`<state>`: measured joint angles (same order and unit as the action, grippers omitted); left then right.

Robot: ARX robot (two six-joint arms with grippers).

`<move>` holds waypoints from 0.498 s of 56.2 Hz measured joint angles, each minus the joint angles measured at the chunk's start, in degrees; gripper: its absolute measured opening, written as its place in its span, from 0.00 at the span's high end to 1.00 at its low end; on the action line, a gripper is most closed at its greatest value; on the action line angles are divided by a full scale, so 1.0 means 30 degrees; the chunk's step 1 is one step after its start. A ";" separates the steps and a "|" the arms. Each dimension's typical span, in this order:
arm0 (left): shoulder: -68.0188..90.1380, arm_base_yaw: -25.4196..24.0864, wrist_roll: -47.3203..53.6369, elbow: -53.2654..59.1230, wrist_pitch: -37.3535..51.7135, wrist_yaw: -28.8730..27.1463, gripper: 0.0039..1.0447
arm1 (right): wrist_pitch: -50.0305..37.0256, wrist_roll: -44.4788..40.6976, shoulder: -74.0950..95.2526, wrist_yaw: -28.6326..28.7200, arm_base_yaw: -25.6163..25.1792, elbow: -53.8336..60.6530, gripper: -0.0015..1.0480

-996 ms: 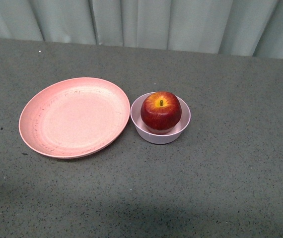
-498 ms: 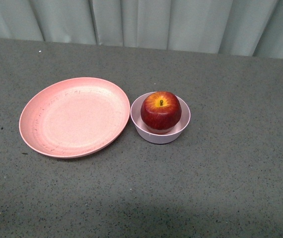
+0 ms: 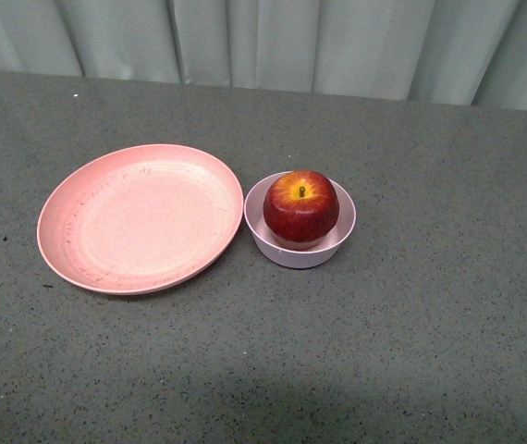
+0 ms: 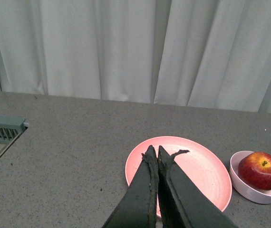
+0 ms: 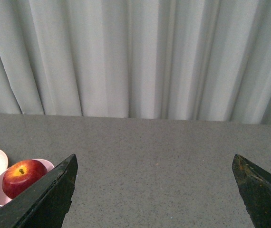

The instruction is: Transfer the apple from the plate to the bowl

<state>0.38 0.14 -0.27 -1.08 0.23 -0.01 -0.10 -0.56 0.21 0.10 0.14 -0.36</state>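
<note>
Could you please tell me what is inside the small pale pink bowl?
A glossy dark-red apple sits in the small pale pink bowl, stem up. The bowl's floor beneath it is hidden.

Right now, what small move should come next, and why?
Probably none beyond keeping both arms back: the glossy dark-red apple already sits in the small pale pink bowl, the wide salmon-pink plate is bare, and neither gripper holds anything.

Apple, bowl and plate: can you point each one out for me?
apple [image 3: 300, 207], front view, on its red front skin.
bowl [image 3: 282, 252], front view, on its outer front wall.
plate [image 3: 139, 222], front view, on its bare middle.
</note>
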 joint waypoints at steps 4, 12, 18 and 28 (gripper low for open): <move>-0.0015 0.0000 0.0000 0.0000 -0.0029 0.0007 0.97 | 0.0007 0.0000 0.0000 -0.0007 0.0000 0.0000 0.09; -0.0022 0.0000 0.0000 0.0000 -0.0036 0.0007 0.85 | 0.0007 0.0000 0.0000 -0.0007 0.0000 0.0000 0.09; -0.0029 0.0000 -0.0007 0.0000 -0.0036 0.0000 0.68 | 0.0007 0.0000 0.0000 -0.0007 0.0000 0.0000 0.09; -0.0029 0.0000 -0.0007 0.0000 -0.0036 0.0007 0.40 | 0.0007 0.0000 0.0000 -0.0007 0.0000 0.0000 0.09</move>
<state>0.30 0.14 -0.30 -1.08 0.12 0.01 -0.08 -0.56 0.21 0.08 0.14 -0.36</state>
